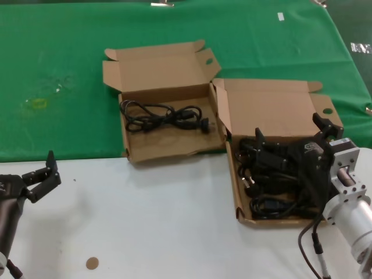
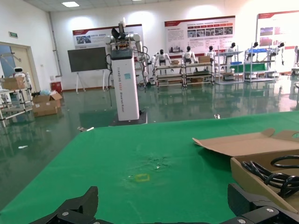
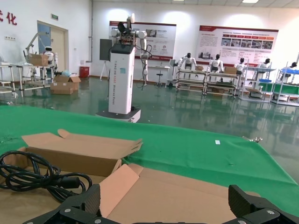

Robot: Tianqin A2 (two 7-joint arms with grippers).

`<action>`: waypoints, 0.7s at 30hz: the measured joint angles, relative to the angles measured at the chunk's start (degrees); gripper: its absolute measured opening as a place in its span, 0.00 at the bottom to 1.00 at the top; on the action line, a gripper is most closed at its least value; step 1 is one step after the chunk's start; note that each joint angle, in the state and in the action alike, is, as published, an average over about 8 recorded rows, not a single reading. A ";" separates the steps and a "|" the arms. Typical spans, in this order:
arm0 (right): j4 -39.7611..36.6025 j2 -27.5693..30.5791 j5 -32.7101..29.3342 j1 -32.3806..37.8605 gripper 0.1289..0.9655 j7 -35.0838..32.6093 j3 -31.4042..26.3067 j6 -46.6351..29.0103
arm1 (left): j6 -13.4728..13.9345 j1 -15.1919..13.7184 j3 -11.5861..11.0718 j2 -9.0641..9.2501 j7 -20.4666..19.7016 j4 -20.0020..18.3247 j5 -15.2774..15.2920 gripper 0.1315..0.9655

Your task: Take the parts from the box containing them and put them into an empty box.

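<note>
The longer box (image 1: 239,200) at the right holds a pile of several black cords (image 1: 273,186); its lid (image 1: 273,110) stands open behind. My right gripper (image 1: 289,129) hangs open just above that pile, nothing between its fingers; in the right wrist view the gripper (image 3: 162,193) faces the lid (image 3: 187,196). The squarer box (image 1: 131,148) to the left holds one coiled cord (image 1: 165,115), which shows as a cord (image 3: 37,176) in the right wrist view and a cord (image 2: 275,173) in the left wrist view. My left gripper (image 1: 42,174) waits open at the near left, empty (image 2: 162,196).
Both boxes straddle the line where the green cloth (image 1: 58,70) meets the white table (image 1: 151,232). A small brown disc (image 1: 92,263) lies on the white surface near the front. A yellowish mark (image 1: 36,103) stains the cloth at the left.
</note>
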 joint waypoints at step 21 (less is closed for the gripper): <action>0.00 0.00 0.00 0.00 1.00 0.00 0.00 0.00 | 0.00 0.00 0.00 0.00 0.00 0.00 0.00 1.00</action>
